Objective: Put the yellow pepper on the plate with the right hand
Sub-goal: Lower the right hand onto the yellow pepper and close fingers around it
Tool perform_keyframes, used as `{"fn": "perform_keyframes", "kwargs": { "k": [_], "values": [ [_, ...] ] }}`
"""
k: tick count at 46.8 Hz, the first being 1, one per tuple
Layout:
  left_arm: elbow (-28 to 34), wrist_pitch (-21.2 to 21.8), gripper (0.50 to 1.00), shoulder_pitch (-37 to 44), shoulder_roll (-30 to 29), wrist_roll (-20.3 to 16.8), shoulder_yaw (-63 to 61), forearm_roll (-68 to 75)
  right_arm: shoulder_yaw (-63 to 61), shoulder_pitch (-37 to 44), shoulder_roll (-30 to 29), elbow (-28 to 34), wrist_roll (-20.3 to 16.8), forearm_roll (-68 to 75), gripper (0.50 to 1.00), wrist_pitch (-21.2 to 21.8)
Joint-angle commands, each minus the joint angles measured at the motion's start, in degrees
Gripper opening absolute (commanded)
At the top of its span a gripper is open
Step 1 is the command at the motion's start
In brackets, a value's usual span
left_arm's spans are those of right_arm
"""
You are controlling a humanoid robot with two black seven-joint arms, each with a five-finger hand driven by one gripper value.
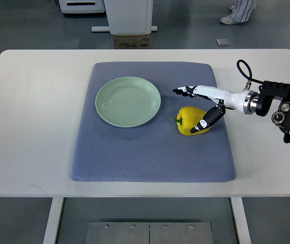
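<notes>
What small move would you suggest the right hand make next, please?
Probably close the fingers around the yellow pepper. The right hand is open over it, thumb lying across its near side and fingers stretched past its top, so it is not yet gripped. The green plate sits empty to its left.

Yellow pepper point(191, 121) beside empty green plate point(128, 101)

Under the right hand point(202, 105), with its glossy white and black plastic shells, lies a matt, dimpled grey-blue cloth mat point(150, 152). Beside its thumb the yellow pepper point(190, 121) looks smooth and waxy; further left, the pale green plate point(128, 101) is smooth.
</notes>
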State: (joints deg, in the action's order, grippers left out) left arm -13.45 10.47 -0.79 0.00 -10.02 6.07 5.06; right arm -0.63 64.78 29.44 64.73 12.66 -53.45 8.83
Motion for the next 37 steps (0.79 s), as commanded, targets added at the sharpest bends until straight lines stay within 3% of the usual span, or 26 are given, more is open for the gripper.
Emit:
{"fn": "perform_keyframes", "kwargs": {
  "k": [1, 28, 37],
  "values": [
    [0.0, 0.0, 1.0, 0.0, 0.0, 0.0, 0.0, 0.0, 0.1, -0.1, -0.7, -0.7, -0.1, -0.4, 0.96, -0.1],
    [0.0, 0.0, 1.0, 0.0, 0.0, 0.0, 0.0, 0.0, 1.8, -1.1, -2.0, -3.7, 0.0, -2.1, 0.832, -0.5],
    [0.0, 0.0, 1.0, 0.0, 0.0, 0.0, 0.0, 0.0, 1.8, -1.2, -1.9, -3.8, 0.0, -2.4, 0.747, -0.5]
  ]
}}
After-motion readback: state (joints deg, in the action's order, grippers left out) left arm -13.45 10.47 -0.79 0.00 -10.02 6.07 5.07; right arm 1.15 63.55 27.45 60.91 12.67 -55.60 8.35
